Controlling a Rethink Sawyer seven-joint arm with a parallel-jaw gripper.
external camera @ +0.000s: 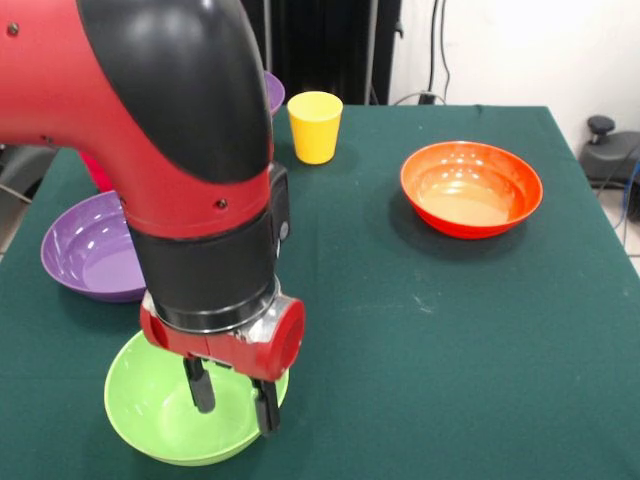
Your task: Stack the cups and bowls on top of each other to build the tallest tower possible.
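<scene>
A lime green bowl (150, 400) sits at the table's near left edge. My gripper (233, 398) hangs over its right half, fingers apart: one finger (200, 385) is inside the bowl, the other (266, 408) is at its right rim. A wide purple bowl (85, 250) lies left of the arm. A second purple bowl (274, 92) peeks out behind the arm. A yellow cup (315, 127) stands upright at the far middle. A wide orange bowl (470, 188) lies at the right. A pink cup (98, 172) shows only as a sliver behind the arm. The red cup, the blue bowls and any tower are hidden.
The dark green table (450, 330) stretches between the orange bowl and the near edge. My thick red and black arm (180, 120) covers the far left of the table. A black device (605, 150) sits off the table's right side.
</scene>
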